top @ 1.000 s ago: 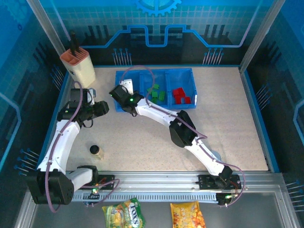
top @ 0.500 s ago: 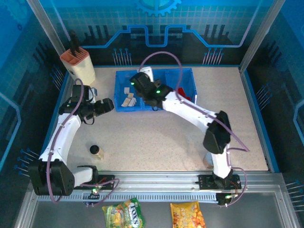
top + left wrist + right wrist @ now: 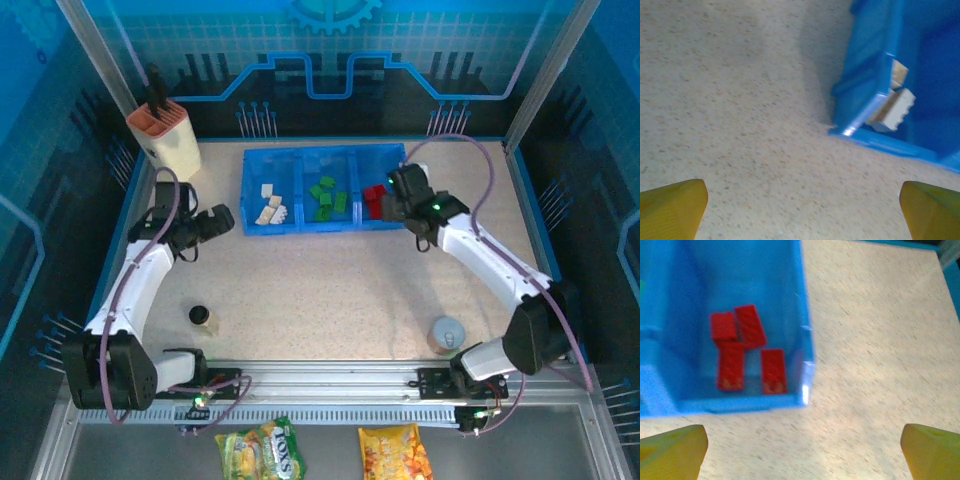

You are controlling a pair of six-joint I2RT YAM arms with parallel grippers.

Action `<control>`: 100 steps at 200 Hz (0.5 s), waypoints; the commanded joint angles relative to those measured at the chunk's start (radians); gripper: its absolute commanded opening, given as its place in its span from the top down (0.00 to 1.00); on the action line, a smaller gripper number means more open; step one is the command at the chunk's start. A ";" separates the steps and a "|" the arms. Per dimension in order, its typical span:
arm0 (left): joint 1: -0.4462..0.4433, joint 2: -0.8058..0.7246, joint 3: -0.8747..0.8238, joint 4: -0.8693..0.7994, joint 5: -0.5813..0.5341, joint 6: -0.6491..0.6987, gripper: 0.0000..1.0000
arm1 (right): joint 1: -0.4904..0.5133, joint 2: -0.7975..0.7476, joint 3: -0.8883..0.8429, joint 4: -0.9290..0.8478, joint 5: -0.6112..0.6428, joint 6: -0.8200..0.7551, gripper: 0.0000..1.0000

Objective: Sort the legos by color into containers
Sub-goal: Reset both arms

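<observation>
The blue tray point(image 3: 300, 226) lies at the back middle of the table. Its left compartment holds cream-white legos point(image 3: 268, 206), the middle one green legos point(image 3: 326, 197), the right one red legos point(image 3: 374, 199). My left gripper point(image 3: 224, 219) hovers just left of the tray and is open; its wrist view shows empty yellow fingertips point(image 3: 675, 206), the tray corner point(image 3: 862, 112) and cream bricks point(image 3: 894, 107). My right gripper point(image 3: 392, 196) hangs over the tray's right end, open and empty. Below it lie several red bricks point(image 3: 747, 352) inside the tray wall point(image 3: 807, 367).
An orange-and-cream knife block point(image 3: 166, 136) stands at the back left. A small dark-capped bottle point(image 3: 203, 318) sits at the front left and a grey round cup point(image 3: 447, 333) at the front right. Two snack bags point(image 3: 262, 450) lie beyond the front rail.
My right arm has swung from the tray's left compartment across to its right end, uncovering the cream and green bricks. The left gripper has shifted only slightly.
</observation>
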 commanded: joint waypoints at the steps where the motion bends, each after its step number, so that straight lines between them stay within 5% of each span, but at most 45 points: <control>1: 0.002 -0.040 -0.104 0.206 -0.174 0.000 0.01 | -0.106 -0.065 -0.127 0.100 0.003 -0.088 0.00; 56: -0.007 0.005 -0.352 0.644 -0.240 0.200 0.01 | -0.425 -0.131 -0.499 0.546 -0.196 -0.117 0.00; 100: -0.008 0.107 -0.508 1.040 -0.071 0.280 0.01 | -0.450 -0.102 -0.704 0.990 -0.288 -0.209 0.00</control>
